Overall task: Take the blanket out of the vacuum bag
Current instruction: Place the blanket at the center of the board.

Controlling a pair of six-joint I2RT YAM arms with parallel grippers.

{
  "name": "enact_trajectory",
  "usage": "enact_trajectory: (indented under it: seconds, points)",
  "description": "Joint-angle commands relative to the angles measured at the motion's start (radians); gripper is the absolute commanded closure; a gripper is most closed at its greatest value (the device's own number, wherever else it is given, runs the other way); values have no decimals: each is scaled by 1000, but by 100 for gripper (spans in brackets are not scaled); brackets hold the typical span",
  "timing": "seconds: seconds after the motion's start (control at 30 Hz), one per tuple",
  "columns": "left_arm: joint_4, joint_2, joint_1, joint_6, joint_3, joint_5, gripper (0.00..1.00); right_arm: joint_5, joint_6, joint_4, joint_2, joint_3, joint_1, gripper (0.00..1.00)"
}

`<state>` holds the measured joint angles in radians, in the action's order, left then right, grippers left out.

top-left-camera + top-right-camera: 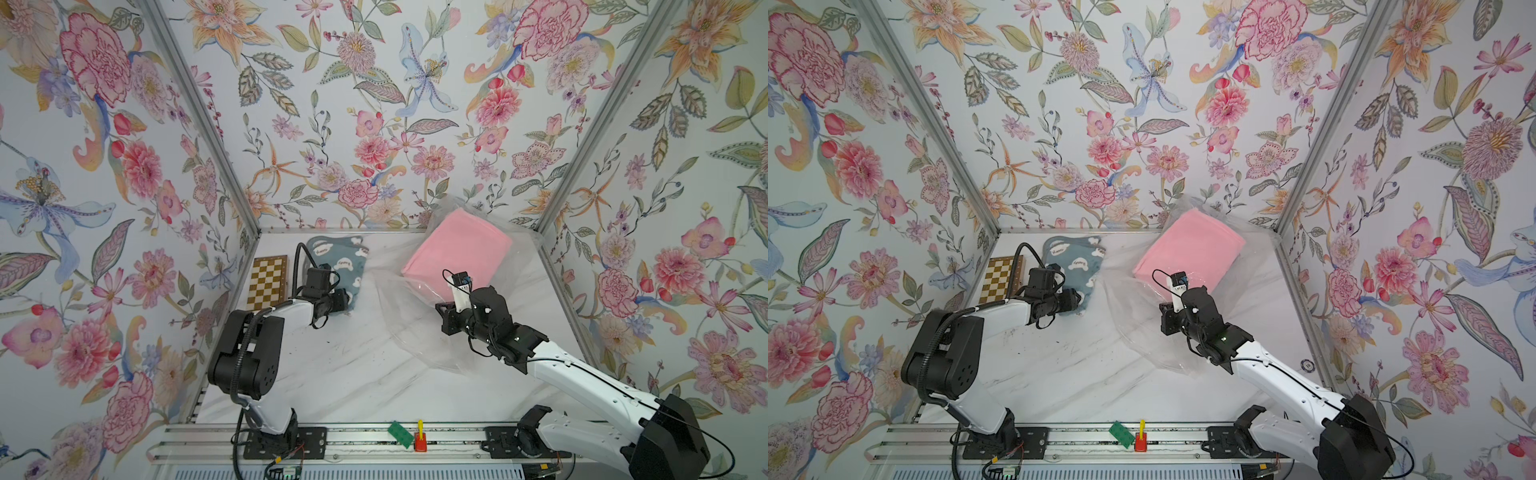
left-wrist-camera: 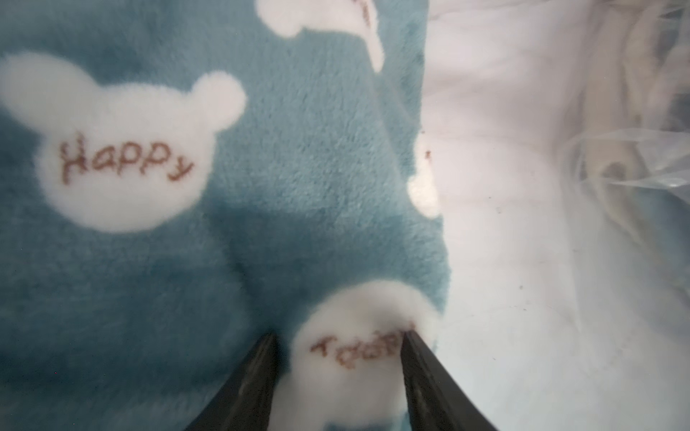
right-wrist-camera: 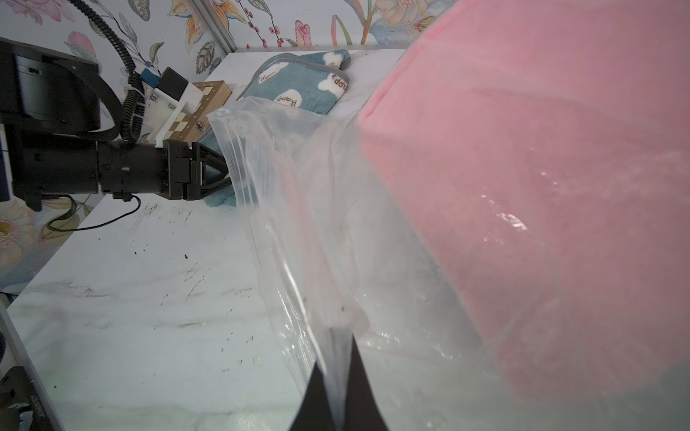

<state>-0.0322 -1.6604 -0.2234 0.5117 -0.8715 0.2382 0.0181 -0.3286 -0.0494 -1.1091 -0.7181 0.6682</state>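
Far left, the chessboard [image 1: 268,282] lies flat by the wall, out of play. Next along, the left gripper [image 2: 339,336] is down on the blue blanket [image 1: 340,257]. Its jaws are partway apart, straddling a white bear patch of plush at the blanket's near corner. Whether they are nipping that fold or only resting on it, I cannot tell. The blue blanket lies on the table [image 1: 353,374], outside the bag and just beside its mouth.

Then the vacuum bag [image 1: 399,303]: clear, glossy, crumpled film spread from mid-table toward the back right corner, its ribbed zip edge turned toward the left arm. Inside sits the pink blanket [image 1: 457,249] — a neat, plump folded block with film draped over it and bright glints on top. Furthest right, the right gripper [image 3: 336,373] is pinched tight on a pleat of film at the bag's near edge, with nothing else in it.

My read: one blanket is out, and the pink one is the job in hand. To do it well, the right should hold the film firm and low as an anchor. The left should leave the blue plush, go in through the open mouth and take a deep bite on the pink block's nearest corner — cloth only, no film. Then it should draw the block out flat toward the left. With slippery film and soft fleece, a shallow pinch would likely slip.
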Motion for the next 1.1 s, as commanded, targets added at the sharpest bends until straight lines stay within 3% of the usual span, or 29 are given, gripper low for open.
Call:
enact_trajectory:
  seconds: [0.0, 0.07, 0.27, 0.43, 0.67, 0.8, 0.97, 1.07]
  points:
    - [36, 88, -7, -49, -59, 14, 41, -10, 12, -12, -2, -32, -1, 100]
    - [25, 124, 0, -43, -61, -7, 39, -8, 13, -10, -1, -35, -1, 100]
    - [-9, 38, 50, 10, -38, -16, 41, 9, 17, -27, -20, -65, -2, 100]
    - [-60, 21, 77, 69, 36, -93, 41, 8, 11, -29, -3, -58, -1, 100]
    - [-229, -58, 99, 119, 129, 23, 40, 8, 10, -36, -4, -55, -1, 100]
    - [-258, 2, 98, 108, 143, 19, 40, 4, 11, -41, 1, -57, -1, 100]
    - [-189, 177, 99, 65, 141, -73, 39, 1, 11, -37, -1, -55, -1, 100]
    - [-158, 202, 105, 58, 146, -109, 39, 7, 11, -29, -14, -58, -2, 100]
